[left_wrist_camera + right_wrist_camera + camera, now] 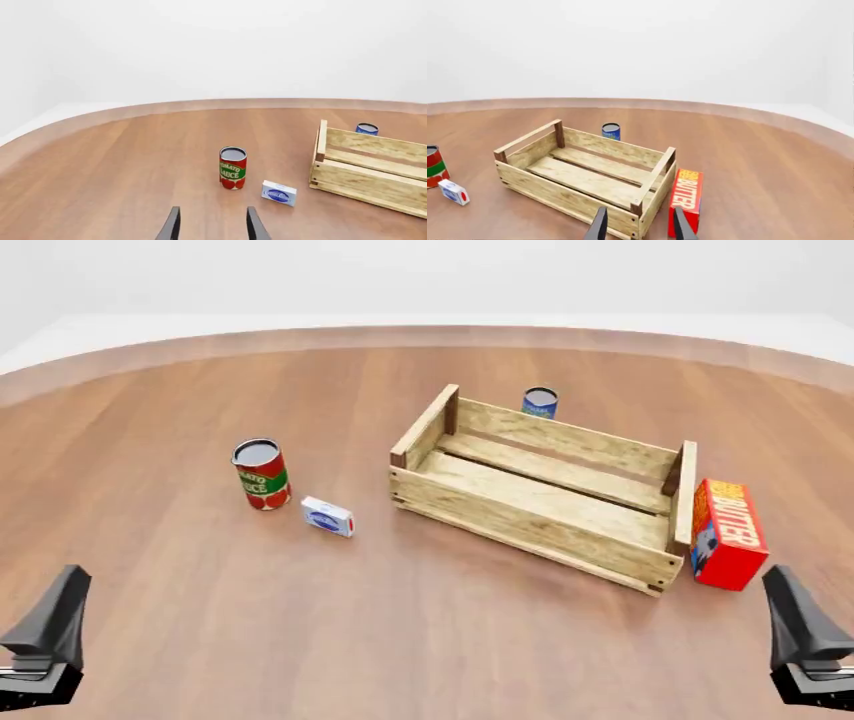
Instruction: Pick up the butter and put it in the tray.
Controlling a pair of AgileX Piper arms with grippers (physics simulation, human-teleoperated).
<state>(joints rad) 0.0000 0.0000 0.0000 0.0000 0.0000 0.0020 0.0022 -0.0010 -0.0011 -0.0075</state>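
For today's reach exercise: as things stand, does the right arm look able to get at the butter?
Probably yes. The butter stands on the table just outside the tray's right end, on the right arm's side. Nothing lies between it and the right gripper, whose fingers stand apart, holding nothing.

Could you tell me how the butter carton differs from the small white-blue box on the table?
The butter is a red carton with yellow lettering, while the small box is white with a blue label. The butter is clearly the larger of the two. The butter stands right beside the tray's right end; the small box lies left of the tray, near the tomato sauce can. Both are rectangular cartons resting on the table, outside the tray.
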